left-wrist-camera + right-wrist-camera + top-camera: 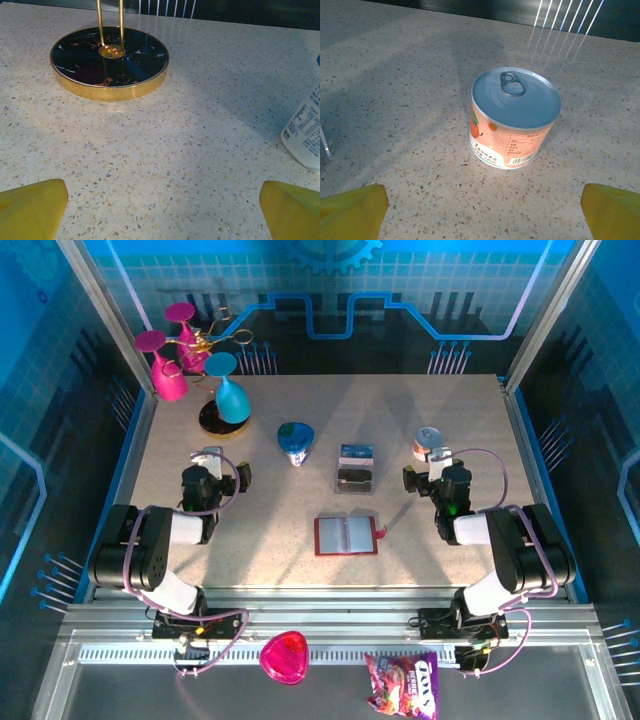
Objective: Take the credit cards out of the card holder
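A wallet, dark red with pale grey inner pockets, lies open and flat near the table's front centre, its snap tab pointing right. Just behind it a blue credit card (356,452) and a dark credit card (354,478) sit in the clear card holder. My left gripper (213,462) rests at the left, well away from the holder; its yellow fingertips (32,207) stand wide apart over bare table, with nothing between them (162,210). My right gripper (428,468) is at the right, open and empty (482,212).
An orange-labelled tin can (515,117) (427,440) stands just ahead of the right gripper. A gold-rimmed black stand base (109,62) (222,418) lies ahead of the left gripper, and a white-and-blue cup (305,135) (295,440) is to its right. A pink heart dish (285,655) and a snack bag (403,685) sit off the table's front.
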Robot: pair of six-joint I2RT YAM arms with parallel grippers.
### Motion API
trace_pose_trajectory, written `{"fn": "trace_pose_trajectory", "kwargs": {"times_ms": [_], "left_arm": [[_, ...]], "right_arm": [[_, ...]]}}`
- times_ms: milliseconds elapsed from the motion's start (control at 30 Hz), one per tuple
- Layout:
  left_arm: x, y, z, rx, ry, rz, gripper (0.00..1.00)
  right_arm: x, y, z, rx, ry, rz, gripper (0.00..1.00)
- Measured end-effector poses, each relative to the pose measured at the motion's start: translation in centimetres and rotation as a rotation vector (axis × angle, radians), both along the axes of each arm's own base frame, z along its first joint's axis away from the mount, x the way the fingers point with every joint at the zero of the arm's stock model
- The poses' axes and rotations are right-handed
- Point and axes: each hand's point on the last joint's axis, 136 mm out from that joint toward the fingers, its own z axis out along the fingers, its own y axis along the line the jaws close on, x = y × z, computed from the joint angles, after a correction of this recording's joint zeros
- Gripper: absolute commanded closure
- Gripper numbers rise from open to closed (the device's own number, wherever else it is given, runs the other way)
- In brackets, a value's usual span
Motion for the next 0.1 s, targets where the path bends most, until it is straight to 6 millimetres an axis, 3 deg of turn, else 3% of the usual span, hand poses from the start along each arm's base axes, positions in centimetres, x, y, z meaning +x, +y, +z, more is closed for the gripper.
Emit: {"fn": "trace_pose_trajectory", "kwargs": {"times_ms": [100], "left_arm": [[0.0,0.0,0.0,0.0,0.0,0.0,0.01]], "right_arm": [[0.03,-0.33,-0.01,0.013,0.001,-0.003,0.0]]}}
